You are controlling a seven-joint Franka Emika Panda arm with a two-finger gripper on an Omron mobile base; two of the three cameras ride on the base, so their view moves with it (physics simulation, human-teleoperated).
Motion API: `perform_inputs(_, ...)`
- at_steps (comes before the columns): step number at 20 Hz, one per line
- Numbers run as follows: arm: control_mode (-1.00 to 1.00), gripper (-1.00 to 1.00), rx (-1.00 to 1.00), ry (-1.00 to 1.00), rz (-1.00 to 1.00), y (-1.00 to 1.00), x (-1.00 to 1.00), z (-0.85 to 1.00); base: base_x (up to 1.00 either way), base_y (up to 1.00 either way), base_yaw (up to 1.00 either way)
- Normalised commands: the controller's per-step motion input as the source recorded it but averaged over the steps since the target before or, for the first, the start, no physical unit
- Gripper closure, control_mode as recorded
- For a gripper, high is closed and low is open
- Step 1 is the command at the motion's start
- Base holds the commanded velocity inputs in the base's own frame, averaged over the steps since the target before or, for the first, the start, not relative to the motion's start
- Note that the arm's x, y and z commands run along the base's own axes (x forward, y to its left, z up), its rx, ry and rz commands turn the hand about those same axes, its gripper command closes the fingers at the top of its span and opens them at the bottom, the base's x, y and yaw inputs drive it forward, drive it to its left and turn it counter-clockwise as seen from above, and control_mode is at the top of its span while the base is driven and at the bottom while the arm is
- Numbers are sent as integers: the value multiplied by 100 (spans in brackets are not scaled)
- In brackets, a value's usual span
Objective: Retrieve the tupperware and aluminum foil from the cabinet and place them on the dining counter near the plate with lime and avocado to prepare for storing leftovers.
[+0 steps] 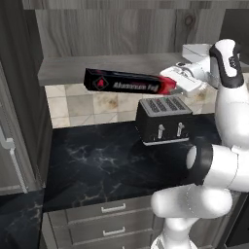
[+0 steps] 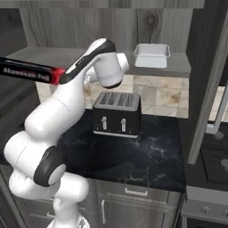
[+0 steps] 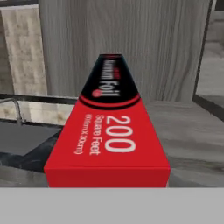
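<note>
The hand view looked straight along the aluminum foil (image 3: 107,144), its red end nearest the camera and its black length running away toward the wooden side panel. The gripper (image 1: 179,83) was clamped on that red end, so the box (image 1: 127,82) projected level in the air — clear of the shelf board (image 1: 97,67) and above the worktop (image 1: 97,155). Holding one end probably kept the long box free of the shelf edge during withdrawal.

On the worktop, near its rear edge, stood the toaster (image 2: 116,114), below the held box and apart from it.

Farther back, the tupperware (image 2: 152,55) sat upright on the shelf board toward its right end — not yet retrieved, with the foil evidently being taken first.
</note>
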Motion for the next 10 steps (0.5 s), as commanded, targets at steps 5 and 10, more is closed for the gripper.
perform_inputs(5, -100, 100, -20, 30, 1, 0, -100, -3, 0, 0, 0)
perform_inputs(10, -100, 100, -32, 38, -1, -3, -82, -35, 0, 0, 0)
